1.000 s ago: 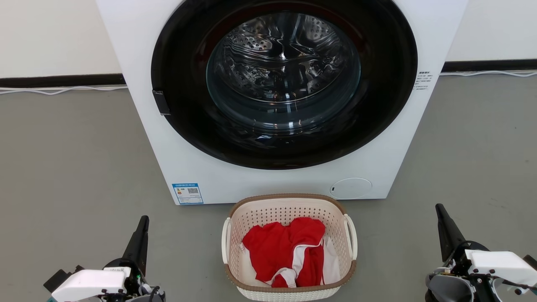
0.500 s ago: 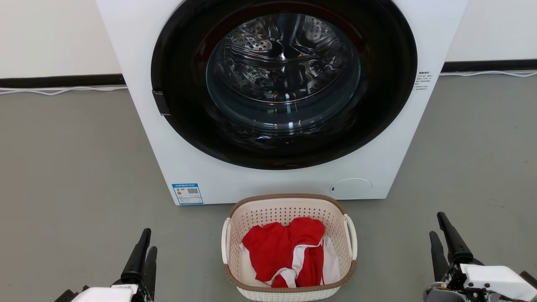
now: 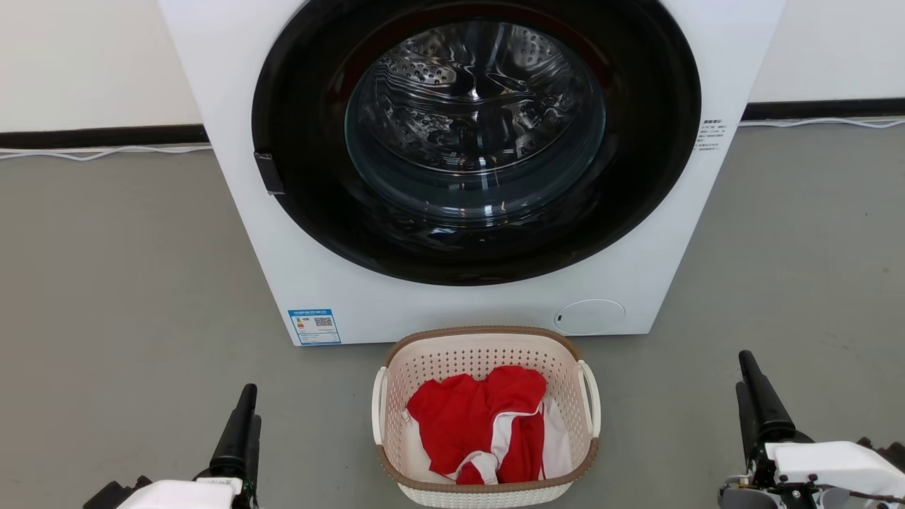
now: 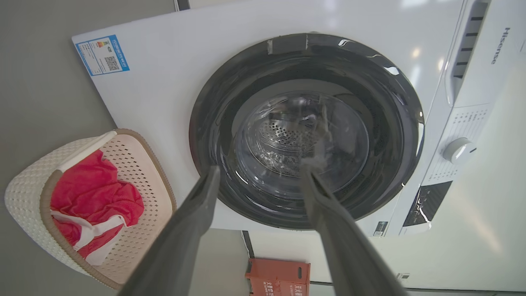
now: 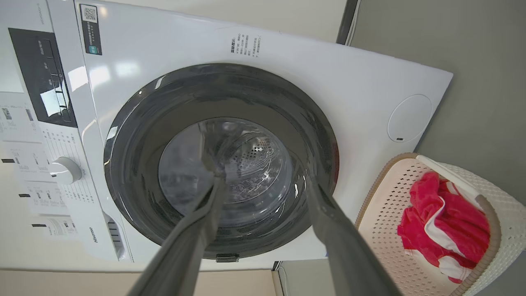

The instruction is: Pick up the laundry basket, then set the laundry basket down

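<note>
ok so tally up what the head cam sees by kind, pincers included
washing machine: 1
laundry basket: 1
red and white clothing heap: 1 (separate pieces cannot be told apart)
pincers: 2, the left pincer and the right pincer
total: 5

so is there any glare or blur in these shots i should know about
Head view: sharp and evenly lit, room reflections streak the door glass. Left wrist view: wide-angle lens warps the washer, light spots glare on its panel, left hand's fingers look soft. Right wrist view: same warping, right hand's fingers soft, laundry basket sharp.
</note>
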Robot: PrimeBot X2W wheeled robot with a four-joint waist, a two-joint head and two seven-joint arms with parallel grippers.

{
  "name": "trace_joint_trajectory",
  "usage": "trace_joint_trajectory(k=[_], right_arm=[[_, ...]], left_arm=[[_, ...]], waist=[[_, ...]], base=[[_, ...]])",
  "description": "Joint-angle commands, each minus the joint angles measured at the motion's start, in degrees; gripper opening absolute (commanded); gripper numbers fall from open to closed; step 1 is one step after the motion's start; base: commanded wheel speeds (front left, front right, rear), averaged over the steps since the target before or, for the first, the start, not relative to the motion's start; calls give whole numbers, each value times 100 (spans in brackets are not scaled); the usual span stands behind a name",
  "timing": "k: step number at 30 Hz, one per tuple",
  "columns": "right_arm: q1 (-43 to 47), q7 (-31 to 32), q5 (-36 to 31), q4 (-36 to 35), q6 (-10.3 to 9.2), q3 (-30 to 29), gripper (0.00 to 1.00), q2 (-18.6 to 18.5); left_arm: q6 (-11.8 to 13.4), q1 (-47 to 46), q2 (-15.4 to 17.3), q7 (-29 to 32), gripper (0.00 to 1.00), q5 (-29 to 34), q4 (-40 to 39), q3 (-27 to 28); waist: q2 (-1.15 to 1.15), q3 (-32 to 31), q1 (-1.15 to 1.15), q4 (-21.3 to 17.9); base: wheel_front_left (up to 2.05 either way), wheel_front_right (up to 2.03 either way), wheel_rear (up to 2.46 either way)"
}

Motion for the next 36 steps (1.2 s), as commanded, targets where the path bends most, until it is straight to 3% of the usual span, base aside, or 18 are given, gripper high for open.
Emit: trace_joint_trajectory(k=[1, 14, 36], right_arm=[[-52, -82, -247, -214, 14, 14, 100, -41], [-24, -283, -1517, -428, 18, 127, 100, -44], [-90, -654, -3554, -480, 26, 291, 100, -233]], left_arm=[[31, -104, 37, -60, 100, 140, -197, 7], [131, -53, 47, -262, 100, 1014, -311, -60], [150, -15, 66, -632, 100, 3031, -420, -39]], waist=[[0, -1, -1, -5], [0, 4, -1, -43], [0, 21, -1, -110]], base=[[0, 0, 0], [0, 0, 0], [0, 0, 0]])
